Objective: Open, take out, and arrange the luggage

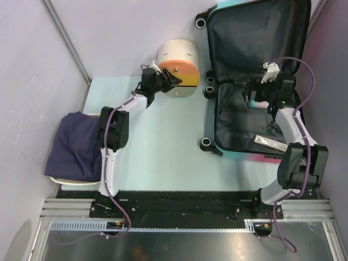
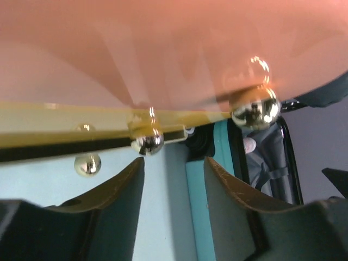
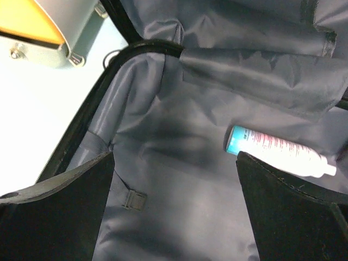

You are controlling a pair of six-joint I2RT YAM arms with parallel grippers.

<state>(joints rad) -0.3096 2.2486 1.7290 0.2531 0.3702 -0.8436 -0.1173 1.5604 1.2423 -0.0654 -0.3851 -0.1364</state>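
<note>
- One luggage (image 1: 244,32) fills the table's 2 o'clock corner, lid thrown back and grey lining bare; opening looks done, so emptying is the step in hand
- Purple cloth (image 1: 73,144) lies heaped at 9 o'clock, well apart from the case
- Cream drawer box (image 1: 176,51) stands at 12 o'clock, near the case's wheels
- Right gripper (image 3: 174,163) hangs over the lining, jaws at full spread and empty
- Left gripper (image 2: 174,168) faces the box's orange front, jaws roughly half apart with nothing between them
- Tube (image 3: 277,149) lies on the lining, toward 3 o'clock in the right wrist view, close by one finger; I'd say the next move wants a small shift that way, then a drop to straddle it
- Gold knob (image 2: 147,142) sits just above the left fingertips, untouched as far as I can tell
</note>
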